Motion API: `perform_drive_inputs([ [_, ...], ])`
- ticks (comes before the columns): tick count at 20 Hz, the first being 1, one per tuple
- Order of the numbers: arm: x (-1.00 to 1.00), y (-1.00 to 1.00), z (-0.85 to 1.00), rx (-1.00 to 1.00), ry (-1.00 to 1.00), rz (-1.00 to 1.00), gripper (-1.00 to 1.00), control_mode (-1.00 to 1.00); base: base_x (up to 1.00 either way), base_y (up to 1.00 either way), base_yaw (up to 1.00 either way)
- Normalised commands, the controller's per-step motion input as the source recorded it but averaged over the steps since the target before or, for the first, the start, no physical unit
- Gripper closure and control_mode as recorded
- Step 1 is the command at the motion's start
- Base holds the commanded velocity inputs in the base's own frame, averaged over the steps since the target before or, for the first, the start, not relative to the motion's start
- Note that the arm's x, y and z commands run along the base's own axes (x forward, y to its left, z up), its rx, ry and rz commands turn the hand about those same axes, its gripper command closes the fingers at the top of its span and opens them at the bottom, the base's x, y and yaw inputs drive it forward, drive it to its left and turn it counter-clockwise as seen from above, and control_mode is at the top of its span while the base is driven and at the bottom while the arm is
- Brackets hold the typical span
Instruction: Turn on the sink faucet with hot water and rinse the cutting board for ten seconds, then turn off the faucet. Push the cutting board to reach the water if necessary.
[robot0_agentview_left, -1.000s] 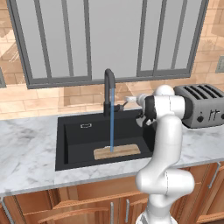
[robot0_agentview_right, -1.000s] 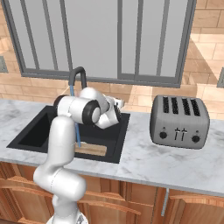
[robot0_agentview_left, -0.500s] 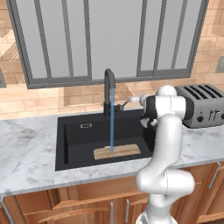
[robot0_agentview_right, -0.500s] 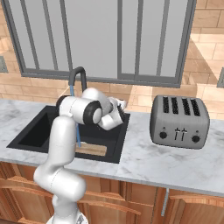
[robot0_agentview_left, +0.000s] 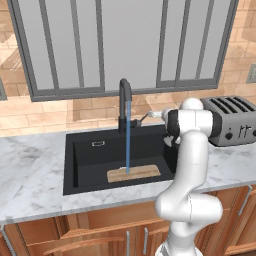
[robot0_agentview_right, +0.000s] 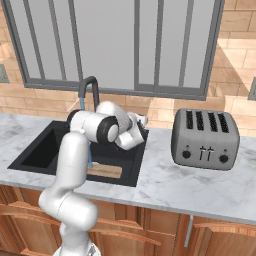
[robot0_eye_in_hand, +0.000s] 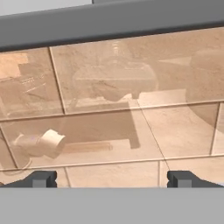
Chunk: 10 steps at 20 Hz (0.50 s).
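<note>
Thin, straight, translucent blue stream of water (robot0_agentview_left: 128, 137) falling from the curved spout of the tall matte-black gooseneck sink faucet (robot0_agentview_left: 124, 102) at the back edge of the large rectangular matte-black sink (robot0_agentview_left: 90, 160), set into a grey-veined white marble counter (robot0_agentview_left: 30, 165). Stream landing on the small flat light-tan wooden cutting board (robot0_agentview_left: 133, 173), flat on the basin floor toward the front wall, right of centre in the left base view; from the right base view, same board (robot0_agentview_right: 105, 171) partly hidden behind the white arm, near the front rim. Two-finger gripper (robot0_agentview_left: 151, 114) raised above the counter behind the basin's right rear corner, just right of the faucet base, pointed at the tan tiled backsplash (robot0_eye_in_hand: 131, 131). In the hand view, two dark finger tips (robot0_eye_in_hand: 41, 178) set far apart at the bottom, wide, nothing between them, tile wall straight ahead. Silver four-slot toaster (robot0_agentview_right: 205, 139) on the counter well to the right of the basin. Grey-framed window (robot0_agentview_left: 125, 45) above the backsplash.
</note>
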Motion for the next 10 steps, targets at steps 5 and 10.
perform_drive_inputs([
  [5,0.00,-0.01,-0.20,0.00,0.00,0.00,-1.00,-1.00,0.00,0.00,0.00],
  [10,0.00,0.00,-0.16,0.00,-0.01,0.00,-1.00,-1.00,0.00,0.00,0.00],
])
